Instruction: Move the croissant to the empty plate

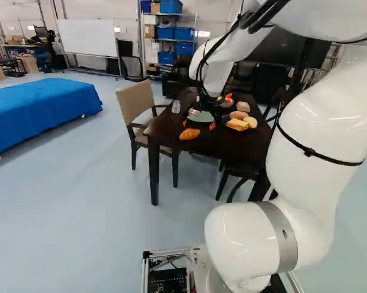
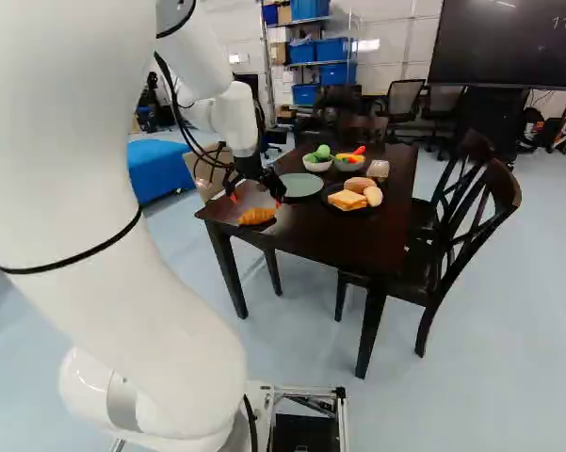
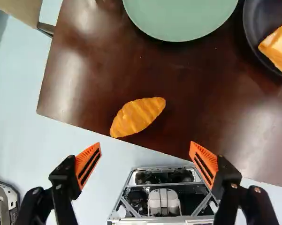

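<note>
The croissant [image 3: 138, 116] is golden orange, ridged in bands; the plate [image 3: 180, 18] plain pale green; the table [image 3: 91, 61] dark reddish brown.

A glossy wood finish is shown by the table [image 3: 89, 65], smoothness by the green plate [image 3: 180, 18], ridges by the croissant [image 3: 137, 116], matt cloth by the blue cover [image 1: 39, 110].

One table [image 2: 358, 231] carries one croissant [image 3: 137, 117] by its near edge and two plates: one green plate [image 3: 180, 18], one dark plate [image 3: 253, 23] with three breads [image 2: 348, 200]. Two bowls [image 2: 317, 165] sit toward the far edge, one glass [image 1: 176, 107] near the left edge. One tan chair [image 1: 136, 101] stands along the left edge, two dark chairs [image 2: 419, 268] along the right.
</note>
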{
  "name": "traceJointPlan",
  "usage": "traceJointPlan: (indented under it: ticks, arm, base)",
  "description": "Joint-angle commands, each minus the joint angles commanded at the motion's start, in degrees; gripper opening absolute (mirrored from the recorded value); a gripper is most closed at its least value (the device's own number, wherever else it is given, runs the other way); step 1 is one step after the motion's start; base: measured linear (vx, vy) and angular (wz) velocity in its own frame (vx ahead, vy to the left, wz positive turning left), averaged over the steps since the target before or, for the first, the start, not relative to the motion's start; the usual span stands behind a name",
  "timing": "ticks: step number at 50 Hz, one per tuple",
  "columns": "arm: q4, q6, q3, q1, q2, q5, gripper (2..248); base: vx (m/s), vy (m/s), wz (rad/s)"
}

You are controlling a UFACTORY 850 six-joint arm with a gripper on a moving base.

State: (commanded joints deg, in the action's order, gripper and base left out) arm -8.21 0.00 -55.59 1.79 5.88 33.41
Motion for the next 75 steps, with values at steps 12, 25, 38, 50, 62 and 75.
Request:
traceJointPlan:
  ticks: [12,25,38,50,62,75]
  arm:
    - [-0.67,0.00,-3.59,-0.08,3.19,4.26,247]
    - [-0.67,0.00,-6.42,-0.13,5.63,4.26,247]
    - [-0.67,0.00,-6.44,-0.13,5.65,4.26,247]
    - [-0.67,0.00,-6.47,-0.13,5.68,4.26,247]
    - [-0.67,0.00,-6.47,-0.13,5.68,4.26,247]
    - [-0.67,4.99,-6.47,-0.13,5.68,4.26,247]
  base:
    - [0.000,0.000,0.000]
    - [0.000,0.000,0.000]
    - [0.000,0.000,0.000]
    - [0.000,0.000,0.000]
    - [0.000,0.000,0.000]
    - [0.000,0.000,0.000]
